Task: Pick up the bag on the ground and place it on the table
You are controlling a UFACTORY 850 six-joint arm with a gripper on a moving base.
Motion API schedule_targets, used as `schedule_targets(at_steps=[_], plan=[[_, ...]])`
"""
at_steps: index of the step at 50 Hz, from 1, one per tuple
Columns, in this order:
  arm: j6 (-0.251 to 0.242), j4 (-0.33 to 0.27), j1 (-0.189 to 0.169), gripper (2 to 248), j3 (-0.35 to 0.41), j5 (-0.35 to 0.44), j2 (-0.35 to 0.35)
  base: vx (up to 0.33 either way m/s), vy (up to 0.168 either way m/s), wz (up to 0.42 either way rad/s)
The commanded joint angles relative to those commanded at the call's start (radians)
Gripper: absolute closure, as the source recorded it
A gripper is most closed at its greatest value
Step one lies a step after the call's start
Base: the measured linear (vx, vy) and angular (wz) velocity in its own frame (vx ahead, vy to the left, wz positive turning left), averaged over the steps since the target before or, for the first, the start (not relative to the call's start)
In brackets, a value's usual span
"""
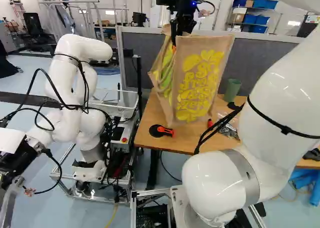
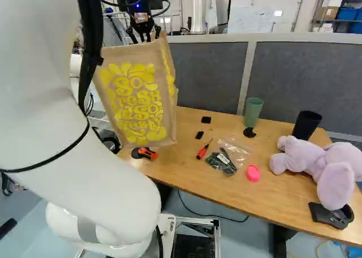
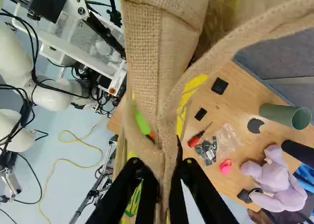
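The 2 jaws grip the tan bag (image 2: pixel 136 102) by a strap, over the wooden table (image 2: pixel 271 194).

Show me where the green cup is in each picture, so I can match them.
Left base view: the green cup is on the table, just right of the bag.
Right base view: the green cup is right of the middle, before the gray partition.
Wrist view: the green cup is beside a flat black piece.
Shared landmark: the bag, yellow-lettered, held in the jaws.
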Motion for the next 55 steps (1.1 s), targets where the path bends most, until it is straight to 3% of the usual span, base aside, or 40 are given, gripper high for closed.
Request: schedule_targets(at_steps=[21, 49, 55], plan=[[0.011, 0.0, 0.0, 225, 0.0, 0.0, 0.0, 0.0, 0.0, 0.0], [0.284, 0.0, 0.0, 225, 0.0, 0.0, 0.0, 0.0, 0.0, 0.0], [0.315, 0.0, 0.0, 225, 0.0, 0.0, 0.0, 0.0, 0.0, 0.0]])
